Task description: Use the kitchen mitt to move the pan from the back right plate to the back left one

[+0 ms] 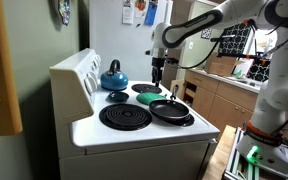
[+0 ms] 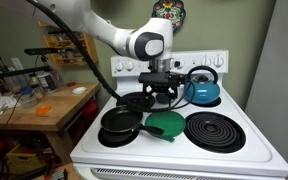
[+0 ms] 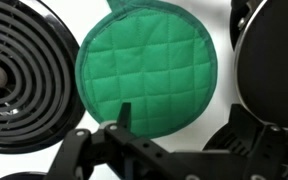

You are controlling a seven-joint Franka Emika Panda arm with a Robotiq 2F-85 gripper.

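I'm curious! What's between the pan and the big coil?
The green kitchen mitt lies between the pan and the big coil, clearest in the wrist view.

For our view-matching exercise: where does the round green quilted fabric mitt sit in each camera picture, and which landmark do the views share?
In an exterior view: the round green quilted mitt lies mid-stovetop, right of the large black spiral coil burner.
In an exterior view: lower centre, left of the front right coil.
Wrist view: filling the centre.
Shared landmark: the front right coil beside it.
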